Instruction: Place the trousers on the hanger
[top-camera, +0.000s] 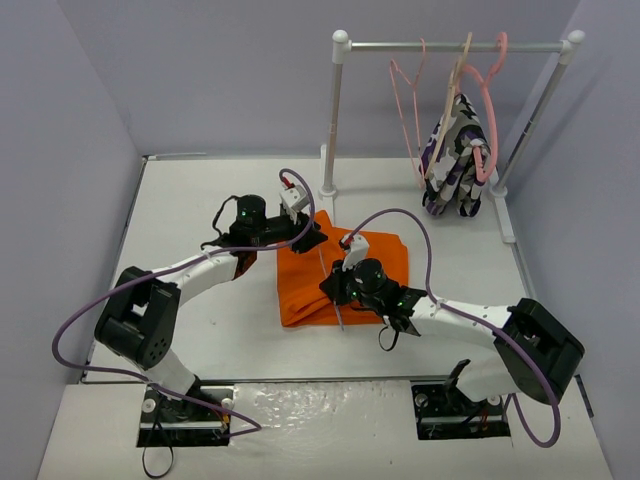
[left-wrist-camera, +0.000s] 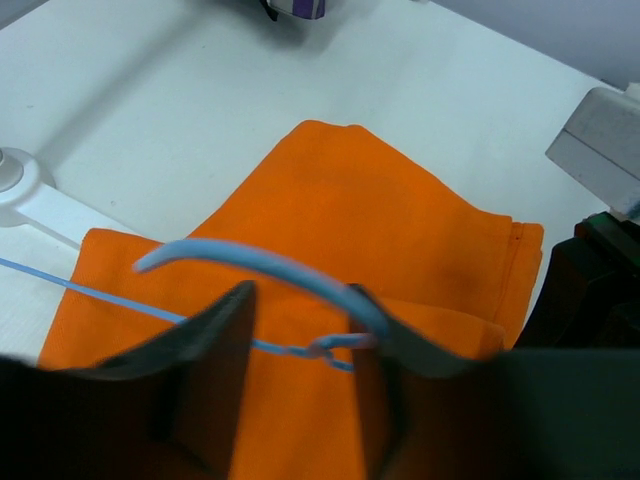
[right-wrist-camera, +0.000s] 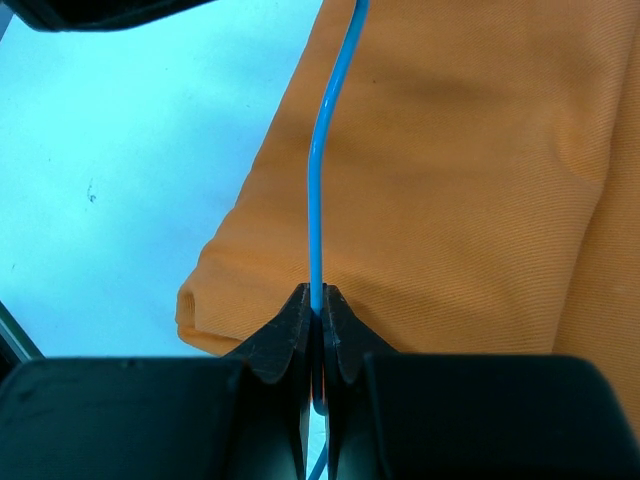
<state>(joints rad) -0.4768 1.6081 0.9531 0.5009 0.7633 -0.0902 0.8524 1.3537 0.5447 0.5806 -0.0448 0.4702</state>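
The bright orange trousers (top-camera: 300, 290) lie folded on the white table between my two arms. The thin light-blue hanger (top-camera: 339, 318) is held up above them. My right gripper (top-camera: 335, 285) is shut on the hanger's wire (right-wrist-camera: 318, 180), which runs straight up from the pinched jaws (right-wrist-camera: 320, 295) over the trousers (right-wrist-camera: 460, 200). My left gripper (top-camera: 312, 238) hovers at the trousers' far edge. Its fingers (left-wrist-camera: 303, 300) stand apart around the hanger's twisted neck, and the curved hook (left-wrist-camera: 270, 262) arches across both fingertips above the orange cloth (left-wrist-camera: 380, 220). The neck touches the right finger.
A white clothes rail (top-camera: 450, 46) stands at the back right, carrying pink hangers (top-camera: 405, 90), a beige hanger (top-camera: 455, 80) and a purple-white-black patterned garment (top-camera: 458, 155). The rail's white foot (left-wrist-camera: 30, 195) lies just beyond the trousers. Walls close in the table.
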